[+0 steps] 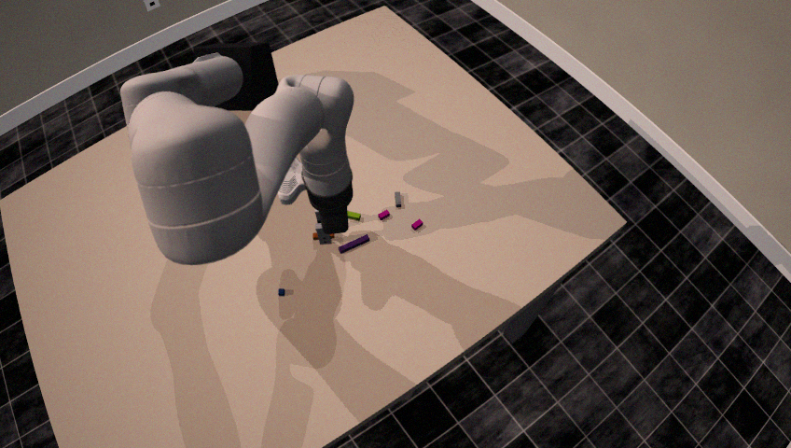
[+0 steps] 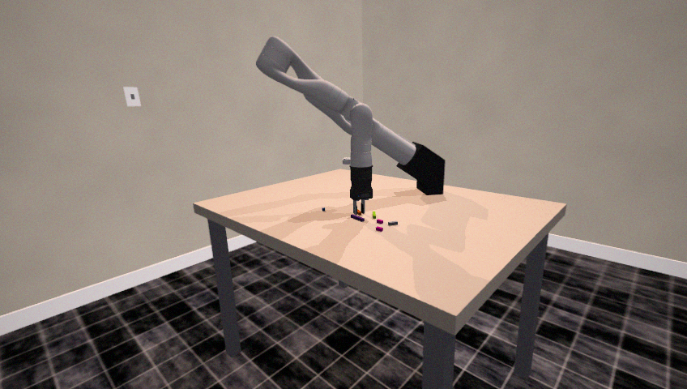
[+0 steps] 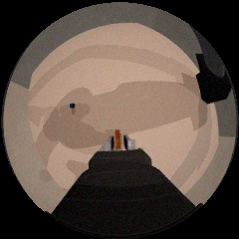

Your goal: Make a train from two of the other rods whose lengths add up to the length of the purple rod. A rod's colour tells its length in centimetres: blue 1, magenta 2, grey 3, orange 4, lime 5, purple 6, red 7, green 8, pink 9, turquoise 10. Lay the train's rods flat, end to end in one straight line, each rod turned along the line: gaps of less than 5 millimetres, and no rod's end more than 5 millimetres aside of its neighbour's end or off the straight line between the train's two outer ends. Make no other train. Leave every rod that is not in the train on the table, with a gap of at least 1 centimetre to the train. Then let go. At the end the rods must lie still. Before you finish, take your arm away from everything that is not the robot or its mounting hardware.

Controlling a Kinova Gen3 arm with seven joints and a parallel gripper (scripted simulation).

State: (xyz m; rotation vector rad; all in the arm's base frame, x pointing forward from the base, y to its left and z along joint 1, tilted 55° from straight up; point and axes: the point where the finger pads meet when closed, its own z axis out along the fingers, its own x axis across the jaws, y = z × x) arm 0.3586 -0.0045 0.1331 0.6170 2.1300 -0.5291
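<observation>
Gripper (image 1: 322, 231) straddles the orange rod (image 3: 118, 136), fingers half open.
A careless close could knock it into the purple rod (image 1: 353, 244).

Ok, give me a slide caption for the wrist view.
Hand open astride the orange rod, blue rod lying apart at upper left on the tan table.

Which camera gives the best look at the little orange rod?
The wrist view: the orange rod stands centred between the gripper fingers. From the top, only its ends peek past the fingers. In the exterior view it is a speck.
</observation>
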